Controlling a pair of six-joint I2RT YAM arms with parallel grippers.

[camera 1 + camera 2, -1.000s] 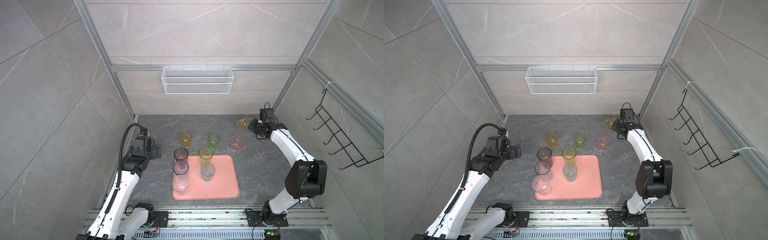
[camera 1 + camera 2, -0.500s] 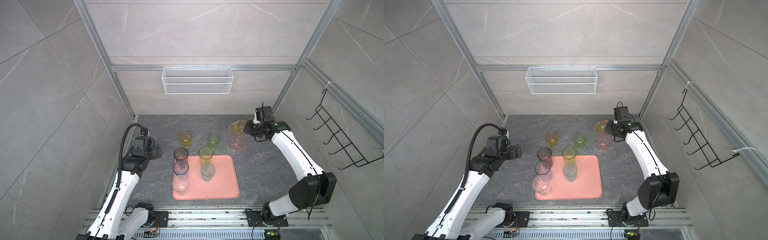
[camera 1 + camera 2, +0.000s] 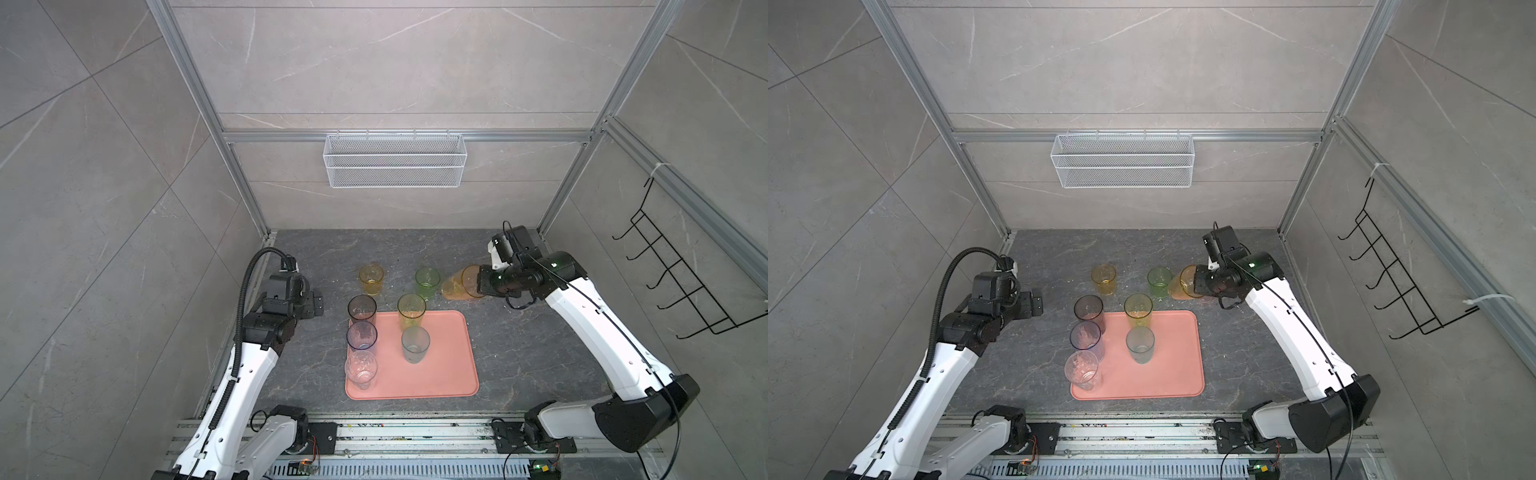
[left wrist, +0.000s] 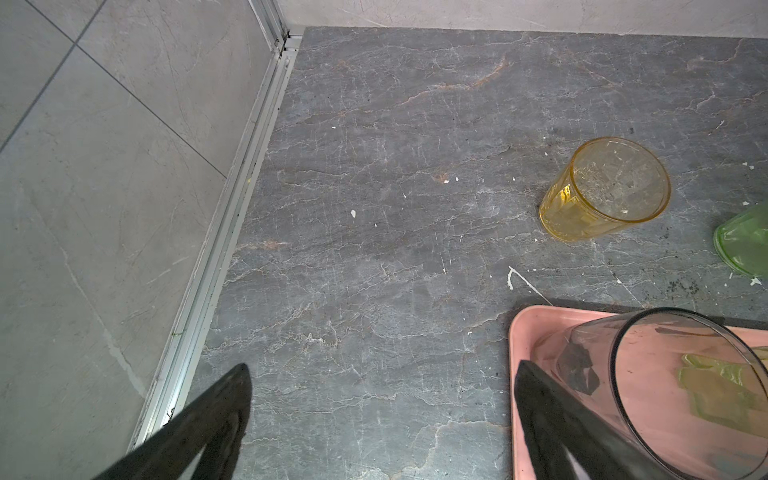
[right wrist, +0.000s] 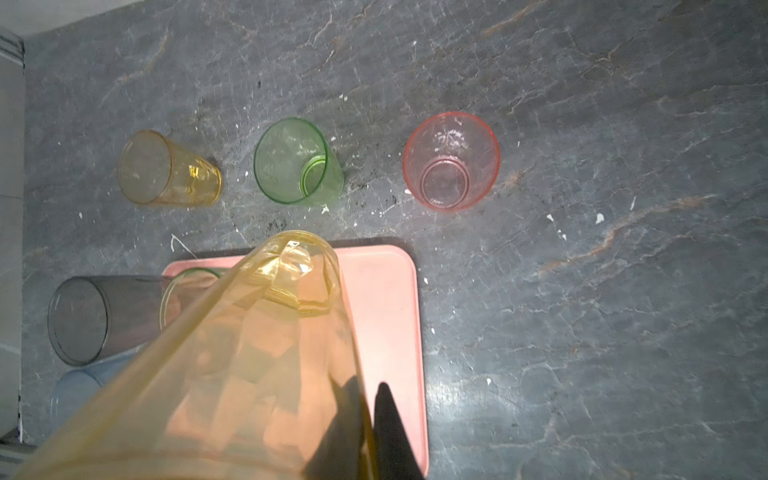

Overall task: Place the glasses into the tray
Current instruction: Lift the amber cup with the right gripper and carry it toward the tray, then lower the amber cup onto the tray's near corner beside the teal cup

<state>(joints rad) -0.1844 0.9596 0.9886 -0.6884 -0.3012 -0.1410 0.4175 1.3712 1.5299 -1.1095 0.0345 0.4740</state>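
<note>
My right gripper (image 3: 478,283) (image 5: 370,388) is shut on the rim of the orange glass (image 3: 459,283) (image 3: 1185,284) (image 5: 249,353), one finger inside and one outside. It holds the glass tilted on its side in the air, just beyond the salmon-pink tray's (image 3: 449,361) (image 5: 382,291) far right corner. Smoky grey (image 3: 362,307), blue (image 3: 362,336), clear (image 3: 360,368), yellow-green (image 3: 411,309) and teal (image 3: 415,343) glasses stand in the tray. Amber (image 3: 371,279), green (image 3: 427,281) and pink (image 5: 451,162) glasses stand on the floor behind it. My left gripper (image 3: 316,301) (image 4: 382,368) hangs open and empty, left of the tray.
A white wire basket (image 3: 394,160) hangs on the back wall and a black hook rack (image 3: 681,282) on the right wall. Aluminium frame posts mark the far corners. Small white flecks lie on the dark stone floor (image 4: 374,208).
My right gripper has carried the orange glass from the far right corner leftward and nearer, now over the pink glass in both top views. The left arm has stayed put.
</note>
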